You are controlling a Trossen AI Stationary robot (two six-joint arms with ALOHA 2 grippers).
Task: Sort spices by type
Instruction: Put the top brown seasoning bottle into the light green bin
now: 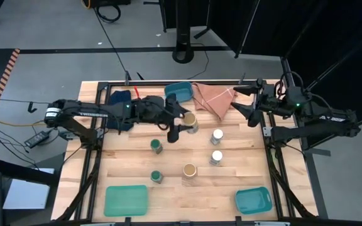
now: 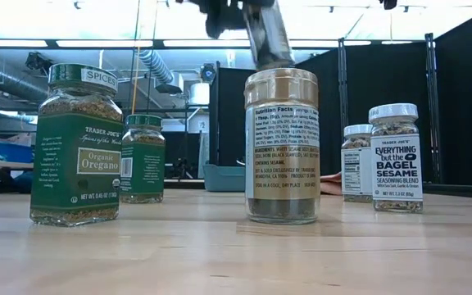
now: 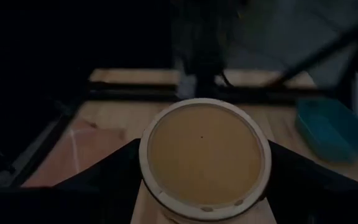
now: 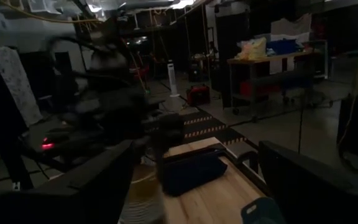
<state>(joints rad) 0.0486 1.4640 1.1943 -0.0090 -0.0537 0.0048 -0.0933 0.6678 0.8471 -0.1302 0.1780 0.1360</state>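
Observation:
My left gripper [image 1: 182, 120] reaches from the table's left to the far middle and is shut on a tan-lidded spice jar [image 1: 191, 122]; its lid [image 3: 205, 155] fills the left wrist view. A second tan-lidded jar [image 1: 189, 171] stands on its base nearer the front, tall in the low view [image 2: 281, 147]. Two green-lidded jars [image 1: 156, 146] [image 1: 157, 177] stand to its left and two white-lidded jars [image 1: 217, 136] [image 1: 215, 157] to its right. My right gripper [image 1: 246, 102] waits open at the far right, raised beside the salmon cloth. My left gripper pinches the tan-lidded jar between its two fingers [image 3: 104, 180], which lie against opposite sides of the jar just below the lid's rim [image 3: 151, 186]. The fingers come nearly level from the table's left. The jar's lid faces up. The jar's base shows in the low view.
Teal trays lie at the far middle [image 1: 178, 91], front left [image 1: 126, 199] and front right [image 1: 254, 199]. A dark blue cloth [image 1: 119, 100] and a salmon cloth [image 1: 212, 97] lie along the far edge. Bare wood shows between the front trays.

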